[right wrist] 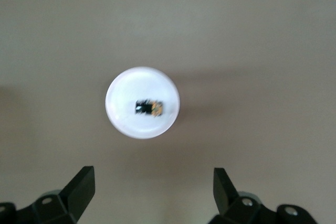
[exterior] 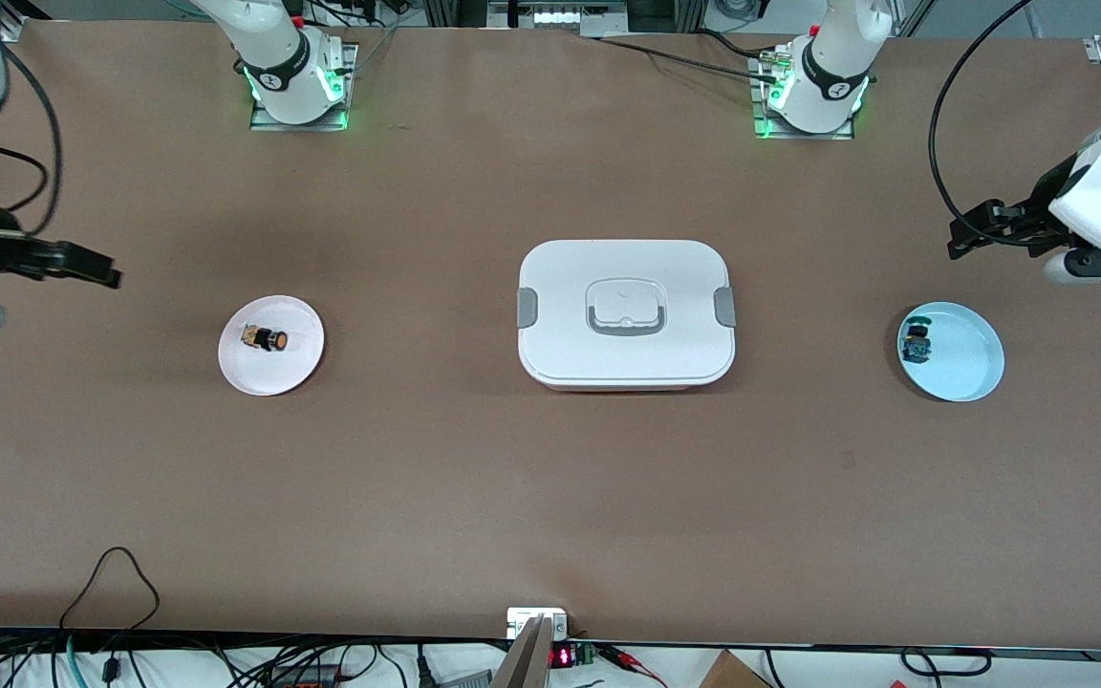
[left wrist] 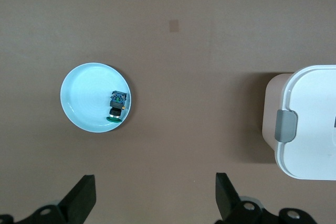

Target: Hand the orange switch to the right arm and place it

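Orange switch point(exterior: 269, 338) lying on white plate point(exterior: 245, 373) (ungrasped); left arm waits, right arm moves. Right gripper point(right wrist: 152, 195) and left gripper point(left wrist: 155, 200) spread, raised. Judged: right gripper drawing back from the plate.

Orange switch point(exterior: 270, 338) on plate point(exterior: 297, 368), toward right arm's end.

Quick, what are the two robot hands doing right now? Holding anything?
Left hand: open, holding nothing, up over bare table beside the blue plate.
Right hand: open, holding nothing, up beside the white plate with the orange switch.
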{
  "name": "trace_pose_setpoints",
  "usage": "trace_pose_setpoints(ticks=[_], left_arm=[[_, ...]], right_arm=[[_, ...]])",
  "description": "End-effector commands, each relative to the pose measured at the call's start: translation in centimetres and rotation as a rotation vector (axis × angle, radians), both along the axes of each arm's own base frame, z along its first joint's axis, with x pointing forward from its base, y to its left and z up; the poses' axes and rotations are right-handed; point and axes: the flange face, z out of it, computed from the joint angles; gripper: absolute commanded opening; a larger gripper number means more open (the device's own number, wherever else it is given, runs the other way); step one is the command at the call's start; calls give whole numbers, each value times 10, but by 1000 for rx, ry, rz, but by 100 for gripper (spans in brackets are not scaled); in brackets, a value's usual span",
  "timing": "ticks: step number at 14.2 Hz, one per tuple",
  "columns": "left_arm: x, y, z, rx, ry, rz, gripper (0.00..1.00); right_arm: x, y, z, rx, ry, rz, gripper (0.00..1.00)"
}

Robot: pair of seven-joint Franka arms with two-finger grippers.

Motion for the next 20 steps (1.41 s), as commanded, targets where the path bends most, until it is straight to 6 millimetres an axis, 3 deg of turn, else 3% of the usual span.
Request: trace_pose_setpoints(ticks=[1,5,11,20], left_arm=[[0,-1,8,26,1,-2,100],[-1,-1,7,26,4,-1,100],[-1,-1,6,27,10,-1,100],[-1,-1,6,27,10,1,100]], right_arm=[[-5,-29,27,-24,0,-41,100],[-24,-39,7,-13,-47,69,100],[-40,-32,7,-5,-72,21,100],[-41,-28,21,6,-76,32,100]])
